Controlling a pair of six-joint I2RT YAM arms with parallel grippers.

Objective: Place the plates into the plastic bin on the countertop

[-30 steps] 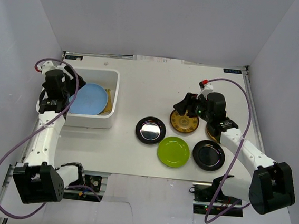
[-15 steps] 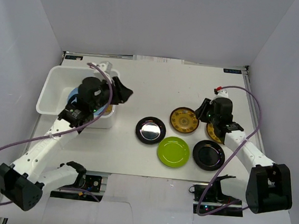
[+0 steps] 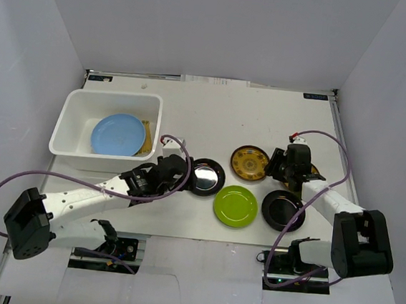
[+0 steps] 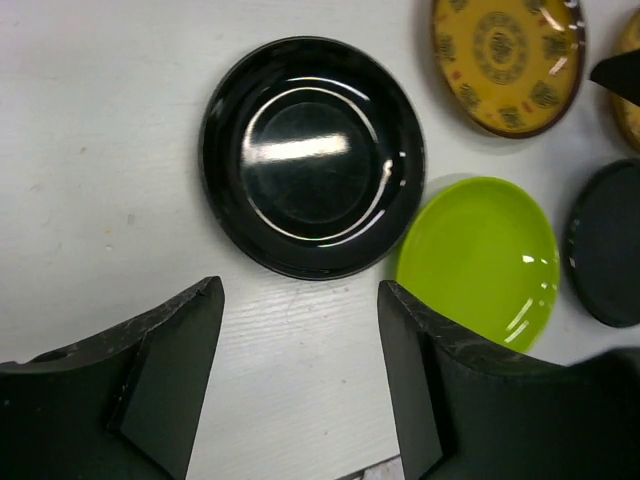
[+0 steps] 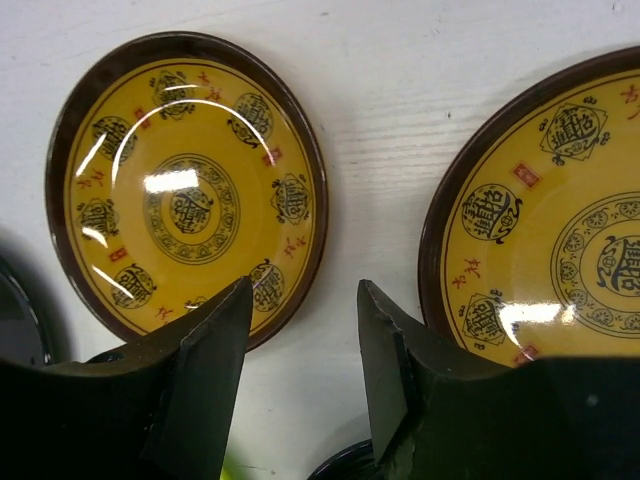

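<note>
The white plastic bin stands at the back left and holds a light blue plate with a yellow woven plate beside it. On the countertop lie a glossy black plate, a lime green plate, a second black plate and a gold-patterned plate. My left gripper is open and empty, just short of the black plate's near rim. My right gripper is open and empty over the bare gap between two gold-patterned plates, one to its left and one to its right.
Grey walls close in the countertop on three sides. The plates lie close together; the green one touches or nearly touches the black one. The right arm's purple cable loops over the right side of the table.
My left arm has swung out of the bin and across to the black plate near the table's middle. My right gripper has drawn back off the gold-patterned plate toward the right.
</note>
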